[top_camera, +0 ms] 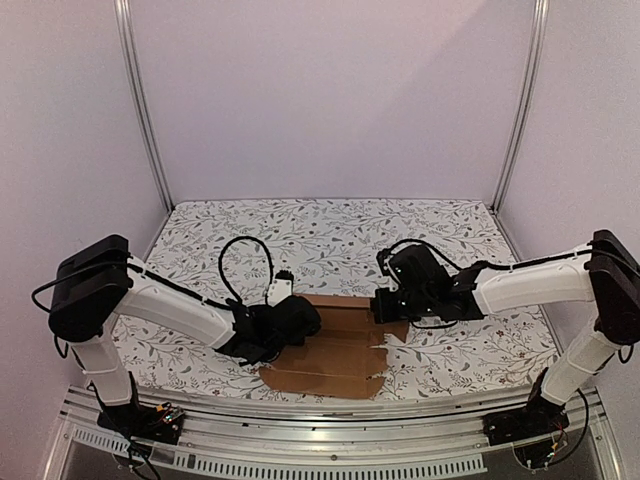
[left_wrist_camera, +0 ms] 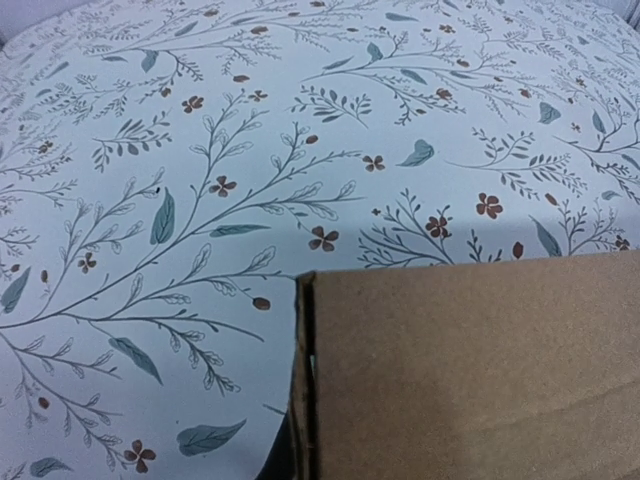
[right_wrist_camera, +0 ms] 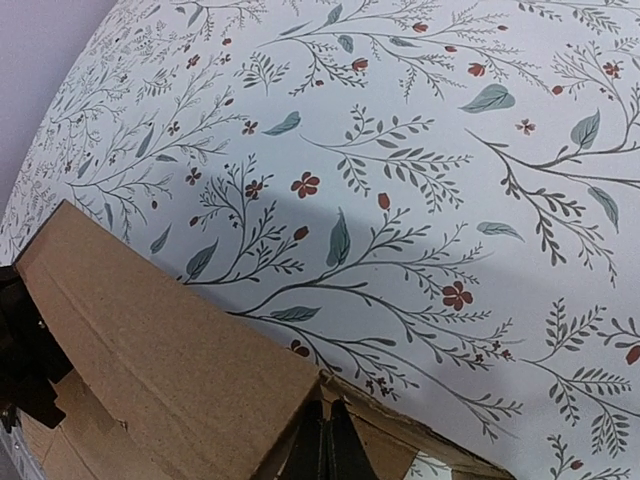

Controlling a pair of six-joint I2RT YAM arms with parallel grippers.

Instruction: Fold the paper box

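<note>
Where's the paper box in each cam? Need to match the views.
Top external: the paper box lies flat at bottom centre, near the table's front edge.
Left wrist: the paper box fills the lower right corner, with a raised panel facing the camera.
Right wrist: the paper box sits at lower left, its top edge slanting down to the right.
Shared landmark: the floral tablecloth under it in all three.

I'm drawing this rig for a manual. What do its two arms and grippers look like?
The left arm and right arm match: white tubular links, boxy black joint housings, black left gripper and right gripper. Loose black cables loop near each wrist.
</note>
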